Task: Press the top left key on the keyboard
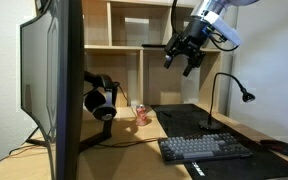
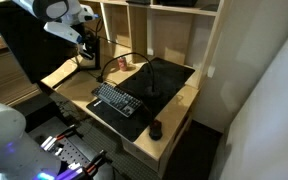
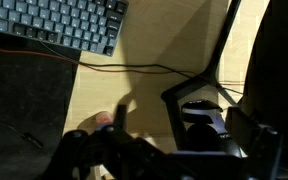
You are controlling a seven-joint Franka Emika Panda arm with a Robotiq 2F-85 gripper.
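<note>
Keyboard (image 1: 206, 149): flat, nothing touching it.
Long, low, dark body with rows of greyish keycaps, lying level on the near part of the black desk mat (image 2: 170, 76); the wrist view shows the keyboard (image 3: 64, 22) only partly.

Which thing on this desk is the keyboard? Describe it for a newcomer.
Find the wooden desk with the large black mat. At the mat's edge lies the keyboard: long, low, dark, with rows of greyish keys, unlike the small rounded mouse nearby.
</note>
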